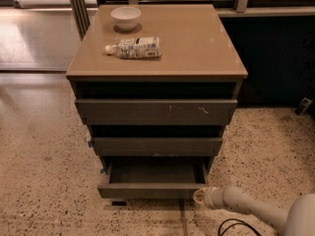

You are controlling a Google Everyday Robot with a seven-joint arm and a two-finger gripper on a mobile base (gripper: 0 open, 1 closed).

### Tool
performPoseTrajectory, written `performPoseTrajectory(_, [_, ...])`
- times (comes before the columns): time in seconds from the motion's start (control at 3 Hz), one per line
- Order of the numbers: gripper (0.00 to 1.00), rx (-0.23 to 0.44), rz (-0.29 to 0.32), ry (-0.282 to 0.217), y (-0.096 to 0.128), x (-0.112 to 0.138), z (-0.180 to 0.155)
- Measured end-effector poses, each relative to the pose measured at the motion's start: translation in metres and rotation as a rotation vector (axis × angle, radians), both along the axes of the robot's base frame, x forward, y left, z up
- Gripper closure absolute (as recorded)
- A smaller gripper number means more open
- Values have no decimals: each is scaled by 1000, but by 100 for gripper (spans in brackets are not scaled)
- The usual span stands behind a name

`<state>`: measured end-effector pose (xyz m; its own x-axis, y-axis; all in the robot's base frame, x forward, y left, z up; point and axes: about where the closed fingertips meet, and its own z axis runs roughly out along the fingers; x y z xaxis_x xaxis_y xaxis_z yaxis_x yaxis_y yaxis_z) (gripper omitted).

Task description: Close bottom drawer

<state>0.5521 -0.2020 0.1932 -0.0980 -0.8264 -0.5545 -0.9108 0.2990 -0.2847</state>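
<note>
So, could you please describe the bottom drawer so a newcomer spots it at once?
Find the tan-topped cabinet with three dark grey-brown handleless drawers. The bottom drawer sits lowest, the pale gripper at its front right corner. Only it is pulled far enough out to show its shallow box.

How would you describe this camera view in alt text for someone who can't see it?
The bottom drawer of a tan-topped cabinet stands pulled out, with the robot's tool low by the right end of its front. A white bowl and a lying bottle sit on top.
</note>
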Motion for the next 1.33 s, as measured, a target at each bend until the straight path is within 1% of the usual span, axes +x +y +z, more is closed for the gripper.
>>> performPoseTrajectory(0.33, [100, 0, 0, 0, 0, 0, 0])
performPoseTrajectory(0.67, [100, 20, 35, -10, 1, 13, -4])
performPoseTrajectory(1.0, [100, 34, 81, -35, 6, 32, -5])
performPoseTrajectory(1.33, [100, 39, 141, -72, 14, 65, -2])
